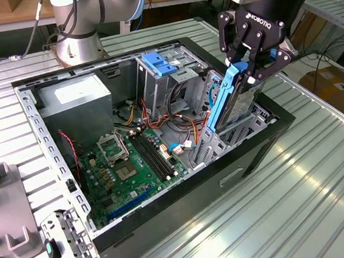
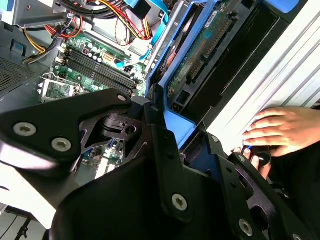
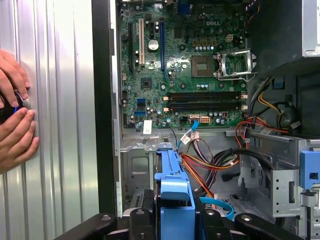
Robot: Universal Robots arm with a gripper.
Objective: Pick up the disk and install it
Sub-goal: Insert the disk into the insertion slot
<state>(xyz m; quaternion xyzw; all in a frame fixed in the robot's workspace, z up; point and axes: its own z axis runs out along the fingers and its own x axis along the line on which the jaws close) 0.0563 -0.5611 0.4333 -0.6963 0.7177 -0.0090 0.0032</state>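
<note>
Blue plastic rails on silver-grey metal: the disk [image 1: 233, 105]. It stands on edge, its lower part entered into the drive bay [image 1: 222, 141], at about two o'clock of the exterior view.

Gripper [image 1: 248, 67]: black, two-fingered, clamped on the disk's upper blue rail end, at the disk's twelve o'clock.

Computer case [image 1: 184, 196]: open-topped. Green motherboard [image 1: 126, 164] lies at the disk's eight o'clock and a grey metal box [image 1: 74, 99] at its ten o'clock.

Cables [image 1: 187, 127]: orange and yellow, just beside the bay at its nine o'clock.

Person's hands [image 3: 15, 125]: resting on the ribbed table [image 1: 298, 178], outside the case.

Handling note, as judgement: insertion is partly done. The rails likely need to stay parallel to the bay guides, with a straight push, no twist, and the cables kept out of the slot.
</note>
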